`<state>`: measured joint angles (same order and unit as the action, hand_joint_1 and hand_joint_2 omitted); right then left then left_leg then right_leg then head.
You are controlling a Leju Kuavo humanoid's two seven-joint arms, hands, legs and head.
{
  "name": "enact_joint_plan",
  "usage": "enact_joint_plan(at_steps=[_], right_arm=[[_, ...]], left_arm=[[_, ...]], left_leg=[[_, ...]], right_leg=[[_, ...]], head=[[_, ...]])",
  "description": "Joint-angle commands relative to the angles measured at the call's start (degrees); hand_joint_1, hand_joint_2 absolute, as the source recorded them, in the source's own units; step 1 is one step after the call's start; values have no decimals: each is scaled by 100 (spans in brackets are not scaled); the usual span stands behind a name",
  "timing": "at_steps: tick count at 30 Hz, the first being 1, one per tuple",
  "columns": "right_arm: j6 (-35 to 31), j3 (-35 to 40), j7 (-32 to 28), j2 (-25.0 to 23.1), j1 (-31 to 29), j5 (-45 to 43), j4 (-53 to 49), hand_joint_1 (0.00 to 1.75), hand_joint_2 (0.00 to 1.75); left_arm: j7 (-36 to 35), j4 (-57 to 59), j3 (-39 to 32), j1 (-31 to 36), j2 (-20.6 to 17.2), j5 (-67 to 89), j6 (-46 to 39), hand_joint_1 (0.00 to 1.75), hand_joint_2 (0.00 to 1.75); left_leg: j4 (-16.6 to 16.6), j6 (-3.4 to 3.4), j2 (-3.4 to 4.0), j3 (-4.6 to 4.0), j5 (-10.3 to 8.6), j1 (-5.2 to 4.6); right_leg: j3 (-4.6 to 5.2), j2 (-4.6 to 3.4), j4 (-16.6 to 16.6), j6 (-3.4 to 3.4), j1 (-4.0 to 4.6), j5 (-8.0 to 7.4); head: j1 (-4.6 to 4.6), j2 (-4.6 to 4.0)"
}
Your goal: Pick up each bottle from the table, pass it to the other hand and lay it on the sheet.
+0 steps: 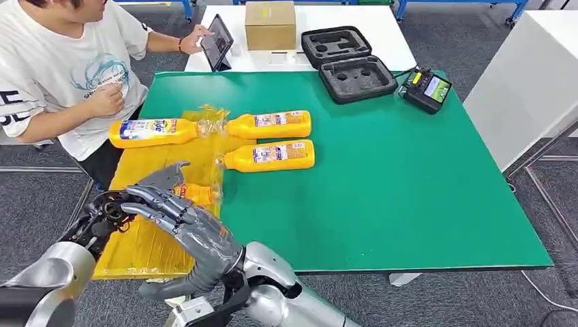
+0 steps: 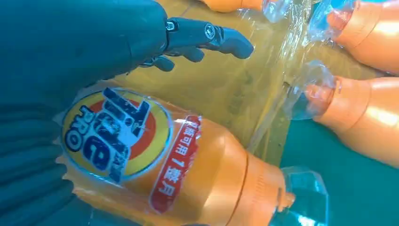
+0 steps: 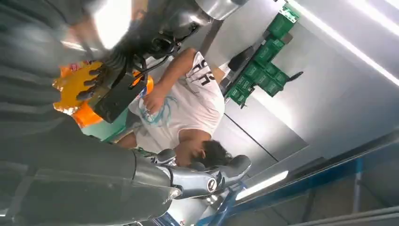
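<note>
An orange detergent bottle (image 1: 199, 194) with a clear-wrapped cap lies on the yellow sheet (image 1: 136, 248), between my two hands. My left hand (image 1: 103, 216) is open above it; the left wrist view shows the bottle (image 2: 155, 160) lying below the palm, with the fingers (image 2: 207, 34) stretched past it. My right hand (image 1: 178, 212) reaches across from the right with its fingers spread beside the bottle and holds nothing. One bottle (image 1: 153, 131) lies on the sheet's far end. Two others (image 1: 269, 124) (image 1: 269, 155) lie on the green table (image 1: 409, 191), necks at the sheet's edge.
A person (image 1: 61, 68) sits at the table's far left corner, one hand on a tablet (image 1: 218, 42). A cardboard box (image 1: 270, 24), an open black foam case (image 1: 347, 65) and a controller (image 1: 427, 88) sit along the far edge. A white cabinet (image 1: 525, 82) stands to the right.
</note>
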<state>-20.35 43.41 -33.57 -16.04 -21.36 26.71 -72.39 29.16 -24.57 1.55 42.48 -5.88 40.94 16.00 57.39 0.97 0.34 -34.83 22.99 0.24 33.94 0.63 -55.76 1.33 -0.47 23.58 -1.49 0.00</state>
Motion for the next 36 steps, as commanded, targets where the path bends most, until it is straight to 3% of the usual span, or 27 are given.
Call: enact_joint_plan(at_steps=[1,4,11,13,16,17,18,19,23,26,36], right_arm=[[-25,-94,27,152,-55,1,197,0,175],[-25,-94,27,152,-55,1,197,0,175],[44,-182,34,81,9,77,250,0,175],[79,-189,34,62,8,65,303,0,175],[72,-180,1,41,24,67,334,0,175],[41,-167,-26,29,24,41,338,0,175],[-3,-140,-58,25,20,-2,361,0,175],[-54,-103,-101,41,19,-59,389,0,175],[-220,-61,-189,100,25,-182,451,0,175],[-310,-83,-228,128,37,-212,439,0,175],[-382,-117,-241,135,50,-239,404,0,175]], left_arm=[[-42,373,-236,-258,154,-14,37,0,0],[-42,373,-236,-258,154,-14,37,0,0],[311,32,-615,-423,220,-624,-996,0,0],[543,-166,-753,-529,291,-746,-1709,0,0],[1084,-598,-967,-653,466,-811,-3837,0,0],[1084,-1277,-987,-886,543,-1275,-4403,0,0],[1084,-2109,-549,-1241,421,-1603,-5112,0,0],[1084,-2543,-211,-1460,281,-2164,-5597,0,175],[1084,-4900,-1362,-2149,809,-1183,-5600,0,175],[1084,-5573,-1441,-2289,973,-1353,-5600,0,175],[1084,-5855,-1391,-2329,1020,-1729,-5600,0,175]], left_leg=[[-8,-2,0,14,2,-1],[-9,-4,3,12,3,-1],[-10,-6,0,6,3,5],[-9,-6,4,4,4,4],[-8,-6,-1,1,3,4],[-7,-7,-2,-1,4,6],[-2,-6,3,-12,4,6],[-1,-7,8,-21,5,9],[0,-7,20,-25,18,12],[9,-6,3,-54,11,12],[-1,-8,12,-76,7,7]], right_leg=[[-11,-3,7,-1,-1,2],[-9,-5,7,-2,-2,2],[-5,-6,11,-4,4,1],[-2,-8,9,-4,3,2],[-2,-2,8,-4,4,3],[0,-2,9,-5,6,3],[15,-3,4,-5,6,1],[26,-8,6,-6,9,-2],[30,-24,7,-6,11,8],[54,-5,1,-2,10,10],[82,-13,5,-4,6,1]], head=[[2,0],[0,0],[2,0],[2,0],[2,0],[2,0],[2,0],[2,0],[0,0],[2,0],[2,0]])
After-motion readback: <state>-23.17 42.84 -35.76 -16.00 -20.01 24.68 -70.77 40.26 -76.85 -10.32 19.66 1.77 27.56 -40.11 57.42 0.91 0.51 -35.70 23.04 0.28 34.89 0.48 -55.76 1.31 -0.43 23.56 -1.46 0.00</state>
